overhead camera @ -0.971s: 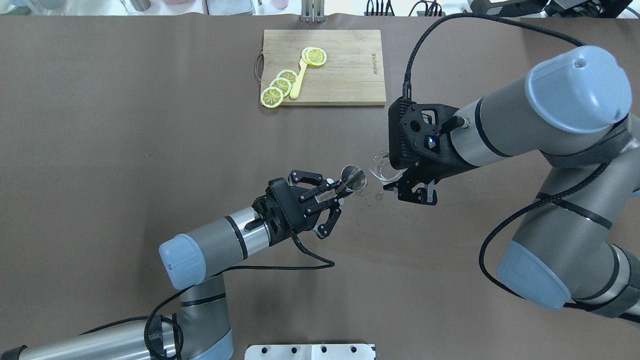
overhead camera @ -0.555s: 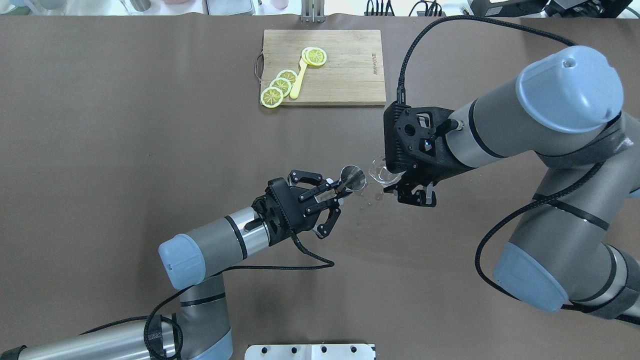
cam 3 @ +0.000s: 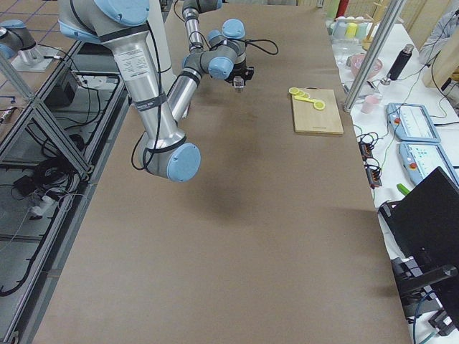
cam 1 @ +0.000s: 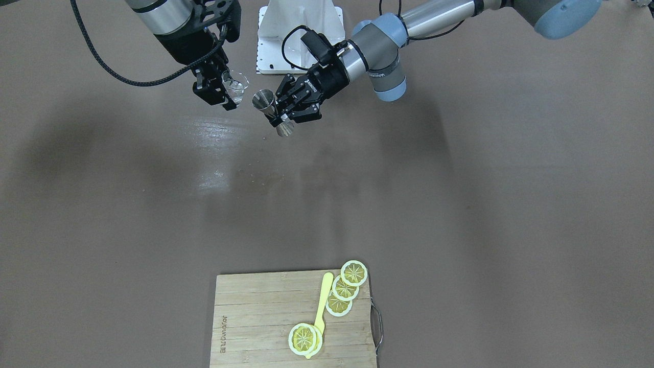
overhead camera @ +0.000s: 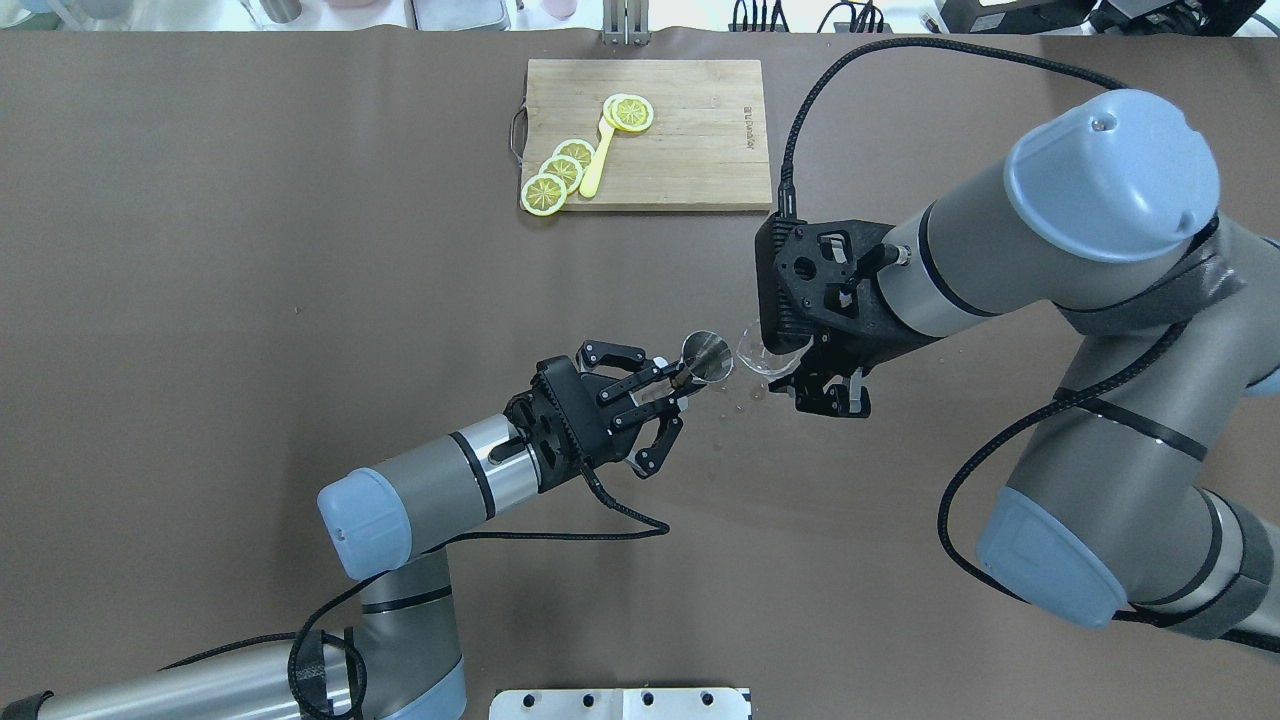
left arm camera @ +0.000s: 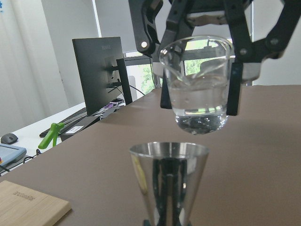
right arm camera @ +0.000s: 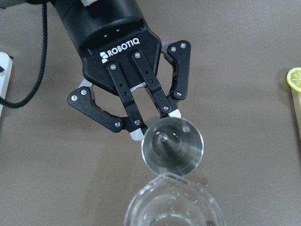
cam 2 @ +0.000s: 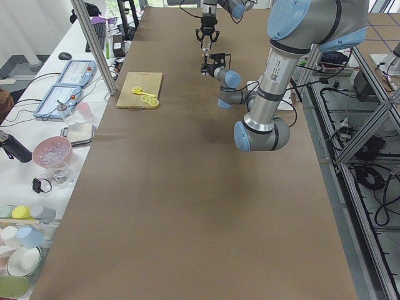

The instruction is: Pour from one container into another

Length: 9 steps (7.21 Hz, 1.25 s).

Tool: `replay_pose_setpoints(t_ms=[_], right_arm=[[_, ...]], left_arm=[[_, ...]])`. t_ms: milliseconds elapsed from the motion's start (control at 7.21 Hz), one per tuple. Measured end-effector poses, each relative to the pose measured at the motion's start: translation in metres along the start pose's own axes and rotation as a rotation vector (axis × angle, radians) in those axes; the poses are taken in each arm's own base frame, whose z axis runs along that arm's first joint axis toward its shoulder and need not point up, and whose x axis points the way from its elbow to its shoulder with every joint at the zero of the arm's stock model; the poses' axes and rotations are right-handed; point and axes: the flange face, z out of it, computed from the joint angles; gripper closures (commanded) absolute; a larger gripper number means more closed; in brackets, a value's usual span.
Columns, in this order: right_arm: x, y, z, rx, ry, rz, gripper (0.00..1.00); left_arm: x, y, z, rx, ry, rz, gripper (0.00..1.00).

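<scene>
1. Right now the glass beaker [left arm camera: 197, 84] hangs in the air above the surface [overhead camera: 300, 300], close to upright, with clear liquid in its lower part.
2. The right tool [cam 1: 219, 97] is clamped on the beaker, one black finger pressed against each side of the glass.
3. The beaker's spout faces the metal jigger [right arm camera: 173, 146], whose open cup sits just beside the beaker and lower than its base.
4. The left tool [right arm camera: 155, 123] is closed around the jigger's narrow waist and holds it off the surface with the open cup facing up.
5. The two tools meet near the middle of the surface, the left arm reaching in low and the right arm coming from above.
6. A few small specks [overhead camera: 745, 400] show on the surface beneath the two vessels.
7. Well apart, at the far edge, a wooden cutting board [overhead camera: 690, 150] carries lemon slices [overhead camera: 545, 193] and a yellow spoon [overhead camera: 597, 160].
</scene>
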Motion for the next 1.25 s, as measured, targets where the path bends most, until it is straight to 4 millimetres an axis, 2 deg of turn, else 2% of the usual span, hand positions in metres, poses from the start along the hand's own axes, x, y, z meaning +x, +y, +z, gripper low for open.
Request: replay_pose_setpoints(t_ms=[1248], right_arm=[[0.011, -0.016, -0.002, -0.111, 0.030, 0.014, 1.00]], left_arm=[[0.000, 0.000, 0.000, 0.001, 0.000, -0.001, 1.00]])
